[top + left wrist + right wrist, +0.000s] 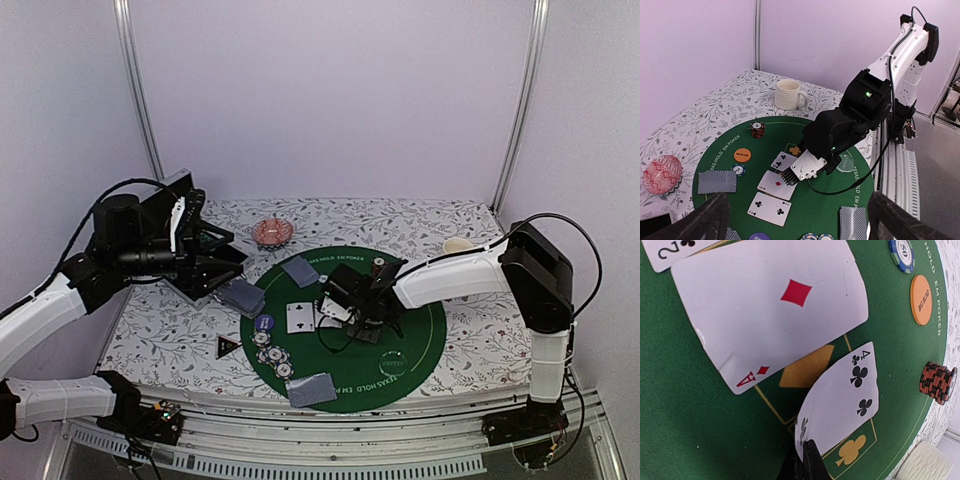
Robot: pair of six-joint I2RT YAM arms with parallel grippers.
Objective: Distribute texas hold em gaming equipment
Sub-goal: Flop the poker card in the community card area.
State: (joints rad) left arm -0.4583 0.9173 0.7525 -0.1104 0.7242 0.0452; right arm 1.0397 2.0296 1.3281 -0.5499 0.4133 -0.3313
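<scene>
Clamped shut with the right end effector (807, 452) on one corner of the four of clubs (845, 400), over the green mat (690, 430) just beside the ace of diamonds (740, 315); could slip free and land across that ace, given so thin a pinch.

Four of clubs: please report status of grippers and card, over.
Right gripper shut on four of clubs edge, card bowed over mat. Left gripper open, raised, holding nothing. Ace of diamonds lies close beside; no overlap seen.
</scene>
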